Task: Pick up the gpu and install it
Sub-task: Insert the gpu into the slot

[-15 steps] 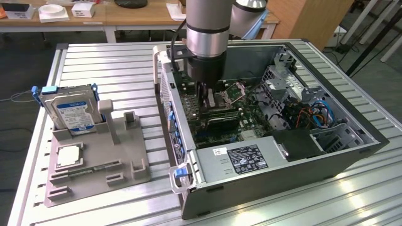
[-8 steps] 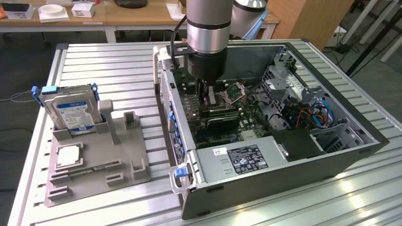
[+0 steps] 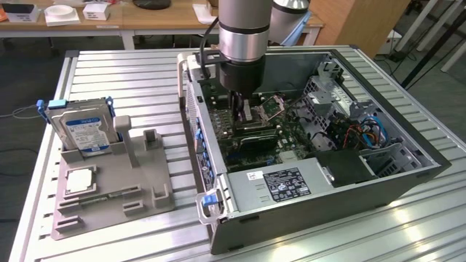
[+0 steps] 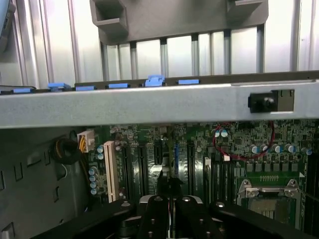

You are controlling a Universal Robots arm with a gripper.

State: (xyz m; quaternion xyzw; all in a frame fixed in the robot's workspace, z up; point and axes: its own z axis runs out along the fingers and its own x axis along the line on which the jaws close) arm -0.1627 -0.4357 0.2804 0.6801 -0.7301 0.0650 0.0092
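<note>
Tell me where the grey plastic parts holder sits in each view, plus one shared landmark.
Exterior view: the grey plastic parts holder lies towards the exterior view's left, on the slatted metal table, beside the open computer case.
Wrist view: it is partly in frame, across the silvery metal case rail from the motherboard.
Shared landmark: the green motherboard inside the case.

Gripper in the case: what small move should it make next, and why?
Probably a slight alignment nudge before any lowering: the gripper is shut on what looks like the thin gpu, edge-on above the motherboard among parallel slots, and I can't tell whether it lines up with one.
</note>
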